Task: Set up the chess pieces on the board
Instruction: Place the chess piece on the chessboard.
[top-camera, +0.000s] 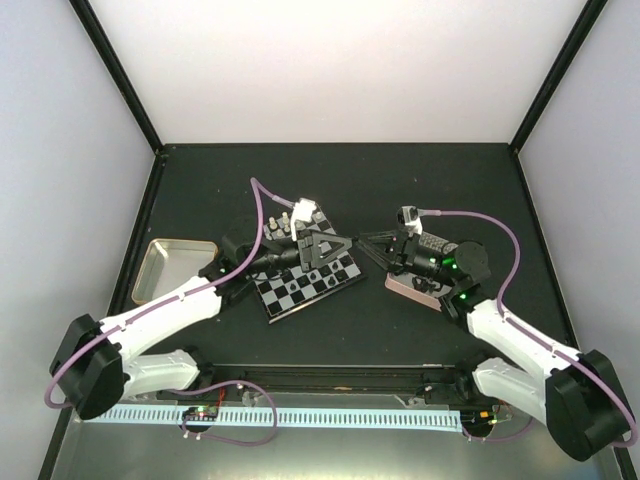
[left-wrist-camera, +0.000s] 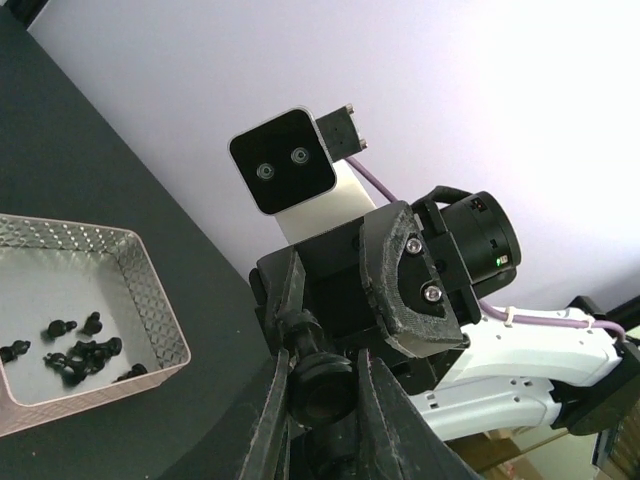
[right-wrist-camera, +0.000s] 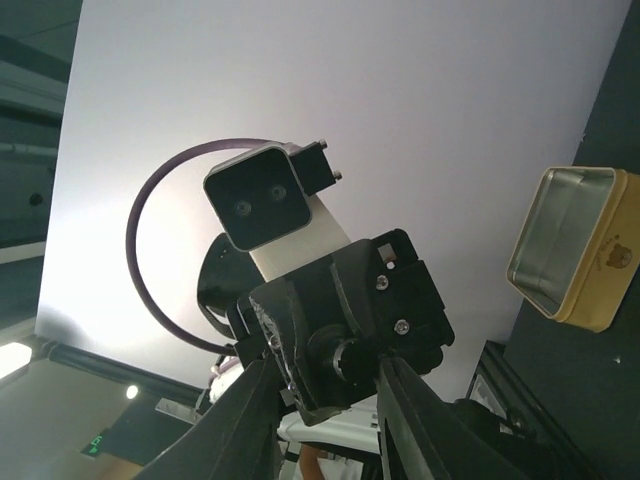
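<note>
Black chess piece (left-wrist-camera: 315, 372) pinched in left jaws; right jaws partly open.

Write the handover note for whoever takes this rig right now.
Left gripper: shut on a black piece, held by the board.
Right gripper: open, tip to tip with the left one.
Things: some pieces stand at the board's far edge. Loose black pieces lie in the pink tray.
Done: a few pieces are set up, but they are too small to count.
Left: place the held piece, then the ones in the tray.
</note>
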